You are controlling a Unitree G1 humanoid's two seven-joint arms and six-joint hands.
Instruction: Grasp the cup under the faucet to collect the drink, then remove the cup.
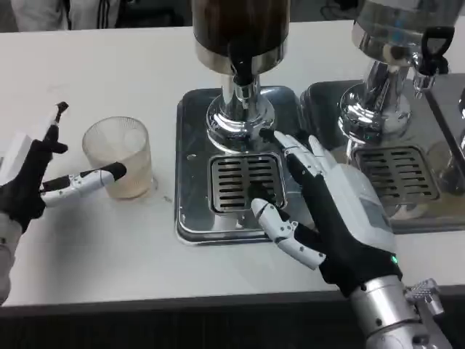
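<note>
A clear plastic cup (pixel 118 156) with a little pale drink in its bottom stands upright on the white table, left of the drip tray (pixel 190 167). My left hand (pixel 33 178) is beside it on the left with fingers spread; one finger reaches across the cup's front and its black tip lies against the wall, without gripping. The dark drink dispenser's black faucet (pixel 242 69) hangs above the slotted grate (pixel 236 178), with no cup under it. Over the right part of that grate hovers my right hand (pixel 330 211), fingers apart and holding nothing.
A second silver dispenser (pixel 378 94) with a black tap lever (pixel 436 43) stands on its own tray (pixel 396 171) at the right. The table's front edge (pixel 182 298) runs just below my hands. A person in light clothing stands beyond the far edge.
</note>
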